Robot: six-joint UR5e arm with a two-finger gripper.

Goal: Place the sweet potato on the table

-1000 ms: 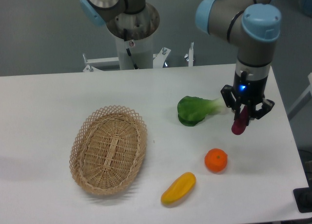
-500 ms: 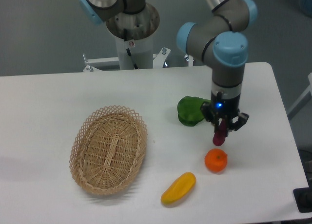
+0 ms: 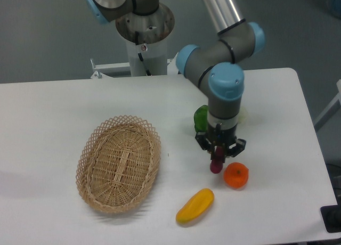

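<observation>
My gripper (image 3: 218, 158) is shut on the sweet potato (image 3: 216, 165), a small magenta-purple piece that hangs upright from the fingers. Its lower tip is at or just above the white table (image 3: 53, 112); I cannot tell if it touches. It hangs just left of the round orange fruit (image 3: 236, 175) and above the yellow squash-like item (image 3: 195, 205). The arm's wrist hides most of the sweet potato's upper part.
An oval wicker basket (image 3: 119, 162) lies at the left of the middle. A green leafy vegetable (image 3: 201, 119) lies behind the gripper, mostly hidden by the arm. The robot's base (image 3: 144, 37) stands at the table's far edge.
The gripper has carried the sweet potato left and toward the front, from the table's right side past the green vegetable to a spot beside the orange, and lower.
</observation>
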